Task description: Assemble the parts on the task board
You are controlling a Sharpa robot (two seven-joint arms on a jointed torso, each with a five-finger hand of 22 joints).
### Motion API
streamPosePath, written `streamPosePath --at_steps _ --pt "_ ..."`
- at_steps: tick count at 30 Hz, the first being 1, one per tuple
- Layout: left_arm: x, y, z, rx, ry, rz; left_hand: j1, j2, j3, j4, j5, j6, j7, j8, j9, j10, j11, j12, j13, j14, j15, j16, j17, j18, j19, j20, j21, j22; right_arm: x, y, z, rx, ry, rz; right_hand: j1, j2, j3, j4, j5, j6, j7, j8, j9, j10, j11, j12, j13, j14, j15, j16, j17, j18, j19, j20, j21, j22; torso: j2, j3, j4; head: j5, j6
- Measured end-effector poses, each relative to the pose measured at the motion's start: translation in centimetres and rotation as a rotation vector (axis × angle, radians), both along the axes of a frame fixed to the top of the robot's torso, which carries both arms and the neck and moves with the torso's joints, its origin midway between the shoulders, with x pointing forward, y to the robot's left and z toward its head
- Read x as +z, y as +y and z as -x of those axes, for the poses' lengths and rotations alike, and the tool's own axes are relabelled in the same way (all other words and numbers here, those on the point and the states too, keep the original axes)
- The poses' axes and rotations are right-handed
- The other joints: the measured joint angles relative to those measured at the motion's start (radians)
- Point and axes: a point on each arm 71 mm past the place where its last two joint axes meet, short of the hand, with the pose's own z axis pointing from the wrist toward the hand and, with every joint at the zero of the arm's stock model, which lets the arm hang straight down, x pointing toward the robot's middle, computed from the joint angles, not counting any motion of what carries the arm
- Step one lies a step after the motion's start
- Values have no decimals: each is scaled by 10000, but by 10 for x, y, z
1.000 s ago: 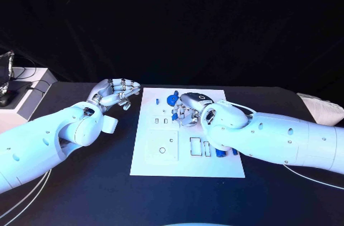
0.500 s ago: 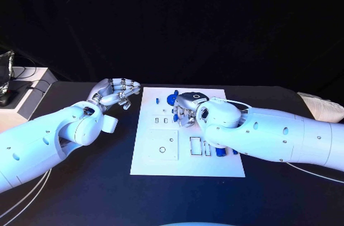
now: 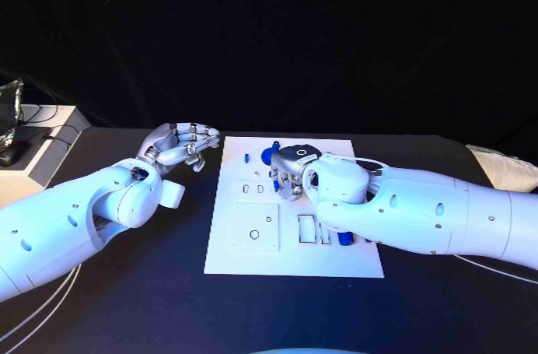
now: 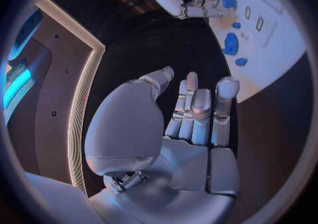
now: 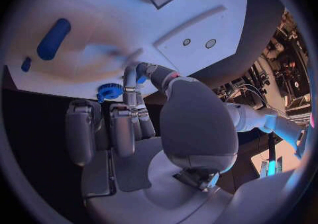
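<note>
1. Head: right hand (image 3: 294,169) still over the board (image 3: 253,257), curled above the gear (image 3: 270,155); grasp unclear.
2. Left wrist: left hand (image 4: 192,123) unmoved off-board, fingers apart, empty.
3. Right wrist: fingertips (image 5: 130,83) beside gear (image 5: 110,91), blue part already held.

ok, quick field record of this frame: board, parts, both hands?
board: white plate mid-table, flat
parts: blue gear at board's far edge; blue cylinder lying on board
left hand: off the board's left edge, fingers apart, holds nothing
right hand: over far part of board, fingers curled down near gear; holds a blue part
</note>
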Motion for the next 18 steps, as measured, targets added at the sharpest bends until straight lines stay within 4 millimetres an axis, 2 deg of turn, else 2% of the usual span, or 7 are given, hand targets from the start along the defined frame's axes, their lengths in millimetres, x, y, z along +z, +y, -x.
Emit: streamPosePath --at_steps 18 --pt "-1 -1 -1 -5 14 10 0 0 0 0 0 -71 0 0 -13 1 0 71 0 0 0 0 -8 0 0 0 0 8 -1 1 -2 -17 -236 269 -39 -39 -28 83 0 -2 -2 0 -5 17 17 37 22 0 0 0 0 0 0 0 0 -1 12 -2 -3 18 -10"
